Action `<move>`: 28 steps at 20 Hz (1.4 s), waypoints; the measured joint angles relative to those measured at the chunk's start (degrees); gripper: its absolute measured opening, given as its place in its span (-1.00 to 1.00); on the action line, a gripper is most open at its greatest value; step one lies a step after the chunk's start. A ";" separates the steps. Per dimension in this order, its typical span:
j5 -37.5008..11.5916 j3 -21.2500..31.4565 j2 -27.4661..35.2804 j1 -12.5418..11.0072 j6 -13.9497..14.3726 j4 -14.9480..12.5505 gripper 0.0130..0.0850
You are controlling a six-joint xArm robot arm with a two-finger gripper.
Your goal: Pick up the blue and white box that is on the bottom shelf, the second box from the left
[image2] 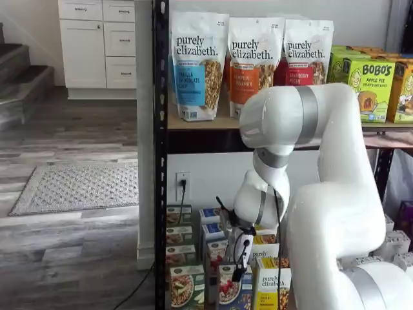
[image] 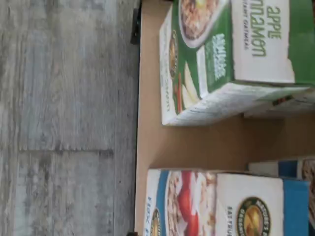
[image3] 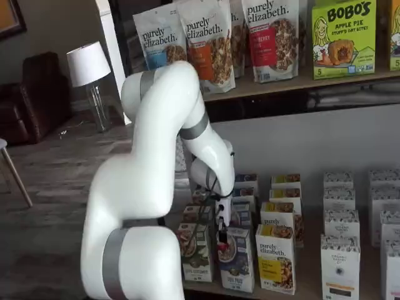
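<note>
Grey plank floor, black rack. Blue and white box [image3: 236, 267] stands at the bottom shelf [image: 197, 145] front, between green carton [image3: 195, 251] and yellow carton [image3: 277, 257]. Gripper [image3: 221, 223] hangs just in front of it, fingers apart. Center over the box, descend straight, avoid neighbours.

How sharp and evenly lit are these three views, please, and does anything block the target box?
Wrist view: turned sideways, slightly soft, evenly lit; the blue and white box and the green carton are cut off at the edges. Both shelf views: sharp and daylit, but the arm partly covers the bottom shelf.
</note>
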 joint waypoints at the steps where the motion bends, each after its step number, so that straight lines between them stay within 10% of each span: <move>1: 0.27 -1.00 0.72 -0.21 0.69 -0.93 1.00; 21: 7.93 -15.40 12.05 -1.93 17.67 -21.37 1.00; 28: 9.23 -17.55 14.22 -1.33 18.81 -22.01 1.00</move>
